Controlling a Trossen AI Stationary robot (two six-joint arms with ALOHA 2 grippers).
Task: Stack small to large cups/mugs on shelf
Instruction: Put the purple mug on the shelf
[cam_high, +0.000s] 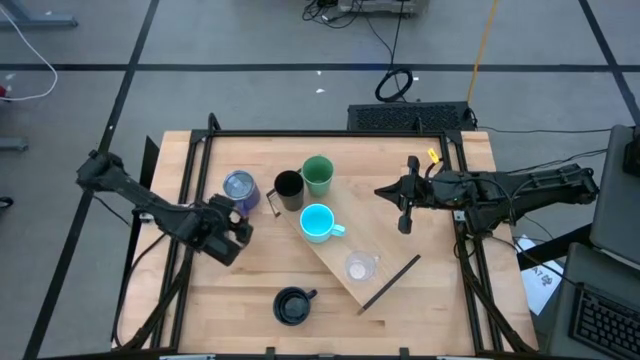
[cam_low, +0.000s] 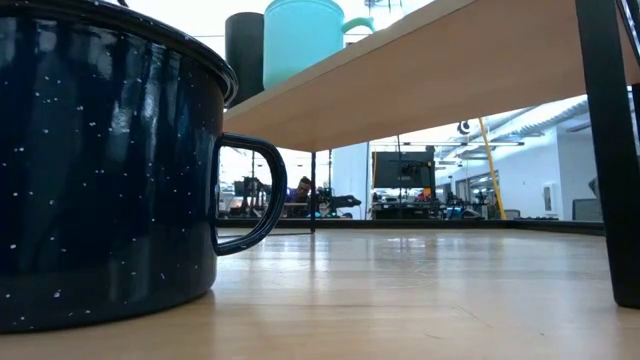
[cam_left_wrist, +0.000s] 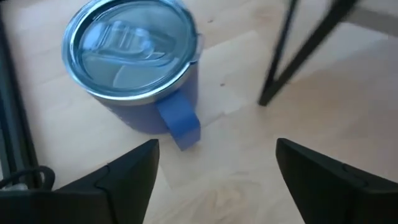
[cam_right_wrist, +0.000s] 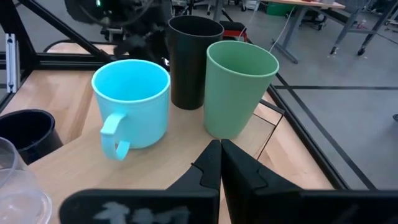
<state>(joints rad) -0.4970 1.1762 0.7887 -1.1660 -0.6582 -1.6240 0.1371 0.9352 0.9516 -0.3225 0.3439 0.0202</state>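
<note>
- A light wood tabletop in a black metal frame stands on a grey floor with dark lines; cables lie on the floor beyond it.
- No brand name or writing can be read on any of the things.
- The left pincer hangs wide open and holds nothing, just near of the tumbler at the left of the tabletop; the fingers do not touch it.
- The tumbler is shiny and bluish-purple, with a clear lid, a metal rim and a blue handle.
- The right pincer is closed on nothing, above the right side of the tabletop, pointing at the cups.
- A long pale wood shelf lies slantwise across the middle, with thin dark brackets at its ends.
- On it stand a black cup, a matte green cup, a cyan mug with a handle, and a small clear glass.
- A dark navy speckled mug stands on the tabletop near the front edge.
</note>
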